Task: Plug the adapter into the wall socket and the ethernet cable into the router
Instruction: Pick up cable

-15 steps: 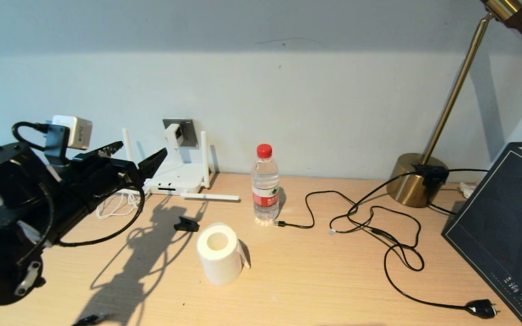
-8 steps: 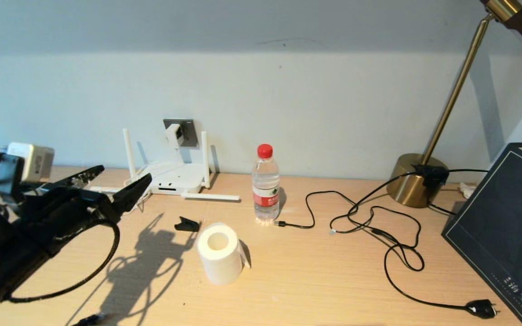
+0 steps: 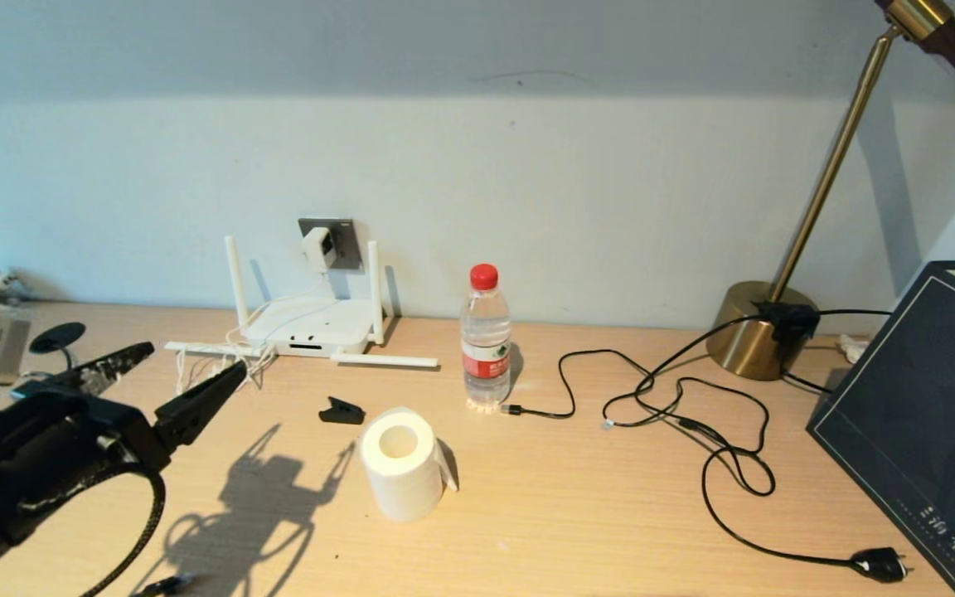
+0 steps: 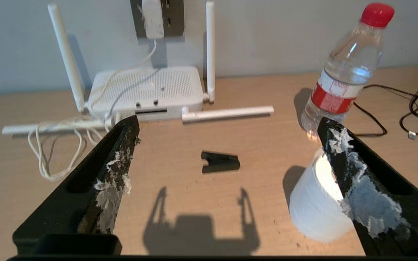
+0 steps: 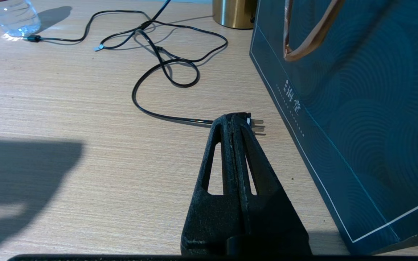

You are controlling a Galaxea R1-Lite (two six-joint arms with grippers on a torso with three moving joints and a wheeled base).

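While the small white cube adapter sits in the grey wall socket, the left gripper hangs lower left, jaws released; right gripper jaws clenched, empty.

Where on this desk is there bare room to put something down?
The front middle is bare wood, between the paper roll and the looping black cord. The left is crowded: router, white cord, black clip and the open left gripper. The dark bag and lamp base fill the right.
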